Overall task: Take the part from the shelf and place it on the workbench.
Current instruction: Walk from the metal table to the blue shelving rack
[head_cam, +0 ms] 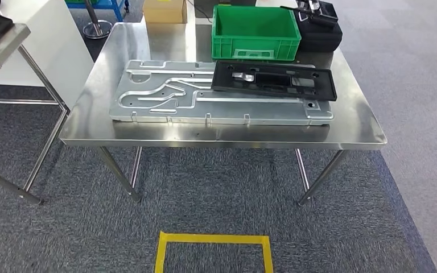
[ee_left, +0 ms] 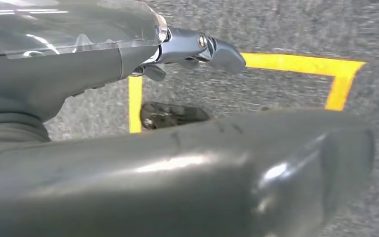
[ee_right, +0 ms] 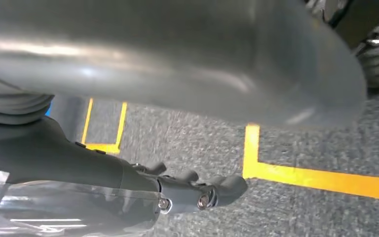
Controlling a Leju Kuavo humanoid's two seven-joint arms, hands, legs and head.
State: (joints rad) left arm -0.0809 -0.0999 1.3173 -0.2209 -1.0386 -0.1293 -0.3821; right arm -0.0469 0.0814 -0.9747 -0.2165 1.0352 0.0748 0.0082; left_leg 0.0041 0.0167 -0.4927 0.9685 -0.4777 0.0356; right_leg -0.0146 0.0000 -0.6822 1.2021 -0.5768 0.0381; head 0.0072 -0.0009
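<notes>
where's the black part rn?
Head view: the black part lies on the right end of the grey metal plate on the steel table, just in front of the green bin.

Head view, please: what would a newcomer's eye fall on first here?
Probably the bright green crate at the back of the steel workbench. Next, the large machined aluminium plate across the middle, with a black part lying on its right end. On the carpet in front, a yellow tape square.
</notes>
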